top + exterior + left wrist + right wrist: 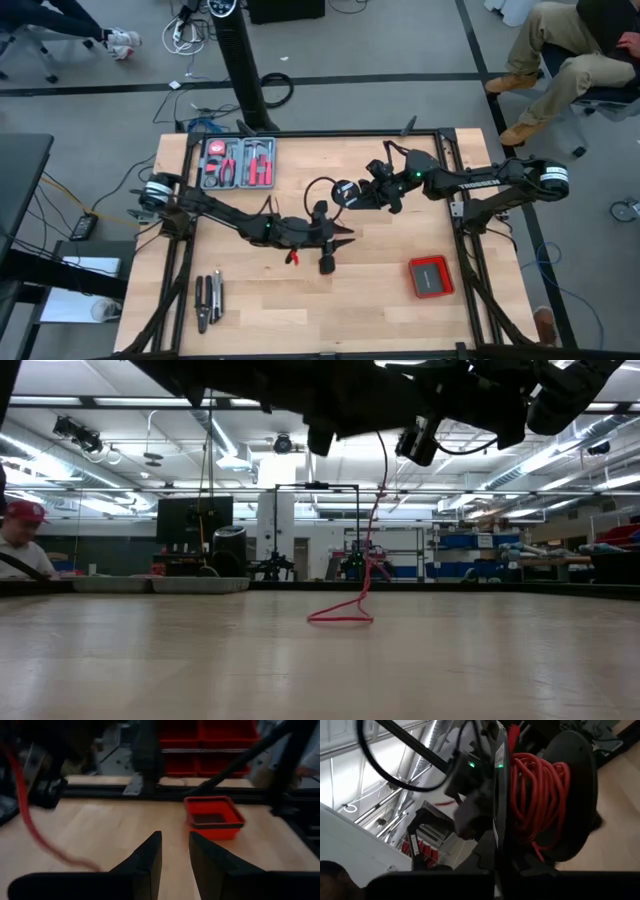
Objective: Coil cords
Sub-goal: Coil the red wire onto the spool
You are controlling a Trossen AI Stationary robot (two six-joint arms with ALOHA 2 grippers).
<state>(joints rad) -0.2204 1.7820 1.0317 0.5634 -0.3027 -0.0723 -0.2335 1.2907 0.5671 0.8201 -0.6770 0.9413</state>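
Note:
A black spool (570,795) wound with the thin red cord (537,790) hangs above the table's middle, with my right gripper (358,194) shut on it. From the spool a free length of cord (372,530) drops to the table, where its end loop (340,618) lies flat. My left gripper (175,845) is moving, partly open, high above the table, nearer the front edge than the spool. Nothing is between its fingers. The cord (30,820) passes beside it, and its red end (293,257) shows next to the left arm. My right gripper holds the spool by one black flange (500,820), whose thin rim runs in between the two fingers. The fingers come in level from the table's right side. The spool is lifted clear of the table, its cord hanging slack below it.
A red square box (430,277) sits on the table near the front right. A tool tray (238,163) with red-handled pliers is at the far left, and loose hand tools (208,300) lie at the front left. People sit beyond the table's far edge.

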